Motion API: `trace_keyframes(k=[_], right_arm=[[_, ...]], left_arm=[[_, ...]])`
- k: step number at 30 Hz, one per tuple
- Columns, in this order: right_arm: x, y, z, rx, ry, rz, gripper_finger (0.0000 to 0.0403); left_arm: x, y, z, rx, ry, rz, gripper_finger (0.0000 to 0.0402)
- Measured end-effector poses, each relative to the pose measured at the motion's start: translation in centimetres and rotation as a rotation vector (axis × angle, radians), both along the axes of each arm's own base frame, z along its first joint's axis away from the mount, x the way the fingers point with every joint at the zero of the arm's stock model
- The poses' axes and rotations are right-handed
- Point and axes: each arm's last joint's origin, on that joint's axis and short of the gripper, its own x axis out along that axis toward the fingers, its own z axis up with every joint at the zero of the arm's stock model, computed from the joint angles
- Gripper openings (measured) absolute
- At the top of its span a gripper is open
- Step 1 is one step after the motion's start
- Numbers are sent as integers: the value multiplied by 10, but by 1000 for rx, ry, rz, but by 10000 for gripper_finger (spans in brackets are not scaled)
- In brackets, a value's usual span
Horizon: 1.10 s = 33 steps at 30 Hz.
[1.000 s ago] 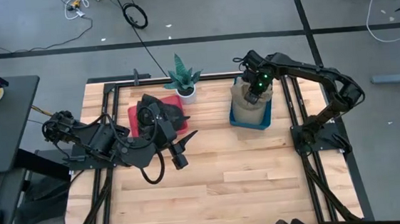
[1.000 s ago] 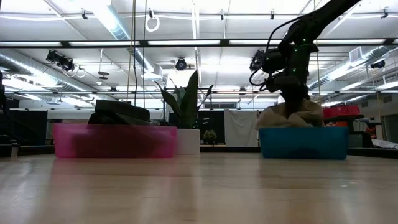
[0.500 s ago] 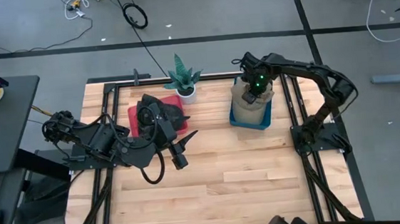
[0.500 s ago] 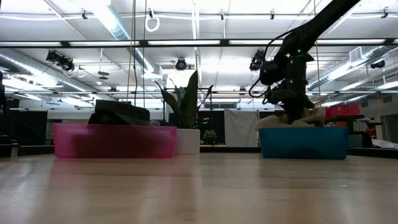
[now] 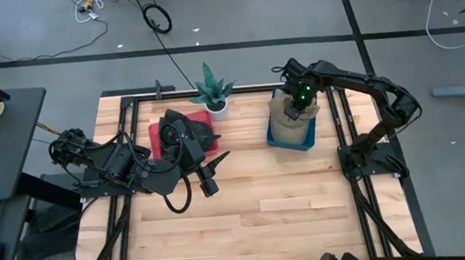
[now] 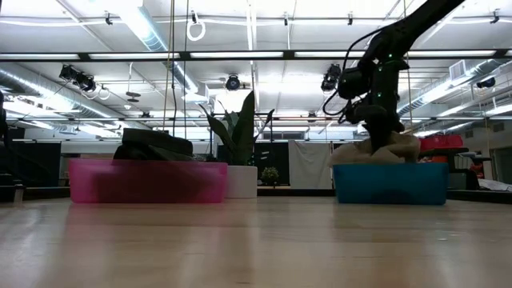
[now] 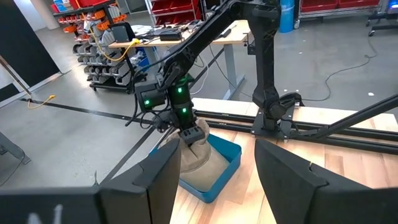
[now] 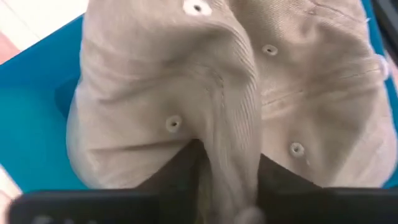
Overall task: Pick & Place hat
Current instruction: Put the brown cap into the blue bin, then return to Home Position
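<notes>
Table (image 5: 247, 204) stretching bare from the near edge to the blue bin (image 6: 390, 184), the landmark here: well off to the bin's left waits the left gripper (image 5: 209, 175), its fingers (image 7: 287, 180) apart and holding nothing. In the bin lies the tan hat (image 8: 205, 93), a ridge of its crown pinched between the fingers of the right gripper (image 5: 300, 106), which has stayed at about the same height; the grip is judged to be on the point of letting go, so placing is nearly done. Only the right wrist view shows that pinched fold, while the high and low views show the pink bin (image 6: 148, 180) and potted plant (image 6: 240, 160) beyond, left of the blue bin.
</notes>
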Motion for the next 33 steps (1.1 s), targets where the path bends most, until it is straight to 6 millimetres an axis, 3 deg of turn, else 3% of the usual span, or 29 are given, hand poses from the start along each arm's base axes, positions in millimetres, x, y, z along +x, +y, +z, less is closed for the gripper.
trace_keyframes(k=[11,19,27,30,33], right_arm=[[-20,21,40,-94,-69,108,245],[-38,41,68,-174,-137,123,290],[-63,68,89,-174,-157,114,247],[-68,82,96,-98,-264,122,195],[-66,97,105,4,-435,178,108]], left_arm=[[0,0,-1,7,12,0,209],[-1,0,-2,14,24,-1,209],[1,6,-3,48,56,9,209],[1,9,-7,47,92,-2,205],[1,14,-14,21,167,-53,186]])
